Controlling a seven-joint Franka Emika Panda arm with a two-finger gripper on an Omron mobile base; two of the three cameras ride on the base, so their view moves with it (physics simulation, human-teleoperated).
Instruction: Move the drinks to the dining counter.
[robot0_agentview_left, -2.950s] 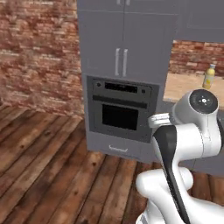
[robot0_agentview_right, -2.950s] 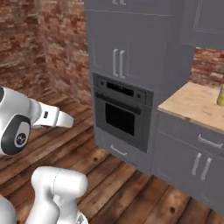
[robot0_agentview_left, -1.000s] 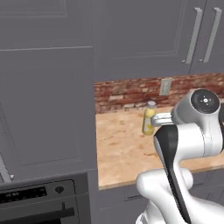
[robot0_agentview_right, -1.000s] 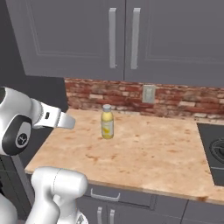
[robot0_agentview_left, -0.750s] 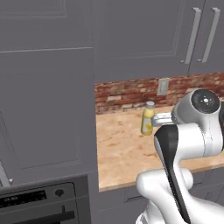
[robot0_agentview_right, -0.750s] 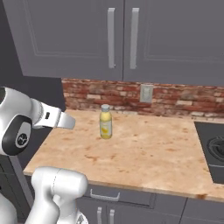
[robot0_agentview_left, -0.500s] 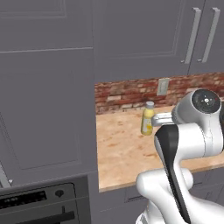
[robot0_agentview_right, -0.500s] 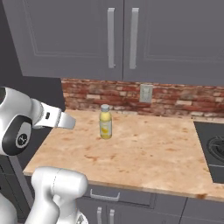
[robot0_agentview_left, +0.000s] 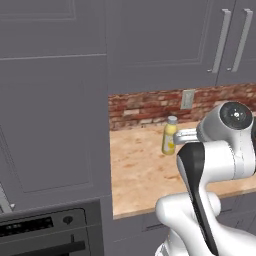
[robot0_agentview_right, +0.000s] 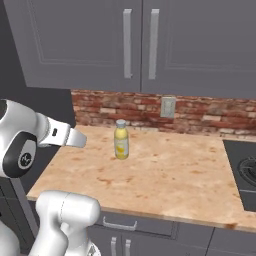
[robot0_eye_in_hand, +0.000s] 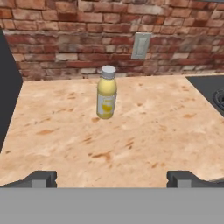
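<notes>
Hand view showed the yellow bottle (robot0_eye_in_hand: 106, 92) standing upright on the kitchen counter (robot0_eye_in_hand: 144, 131), near the brick backsplash (robot0_eye_in_hand: 65, 39) and just below a wall outlet (robot0_eye_in_hand: 141, 45). The hand (robot0_eye_in_hand: 113, 178) was spread wide and empty, its two tips low at the frame's bottom, well short of the bottle and roughly lined up on it. From the right base view the bottle (robot0_agentview_right: 120, 139) sat alone toward the back of the counter (robot0_agentview_right: 165, 180), with grey cabinets (robot0_agentview_right: 150, 40) above and a stovetop (robot0_agentview_right: 245, 172) off to one side. By my reading the task had barely begun: this drink was ungrasped, not yet carried to the dining counter, and the reach, grasp and carry all remained
</notes>
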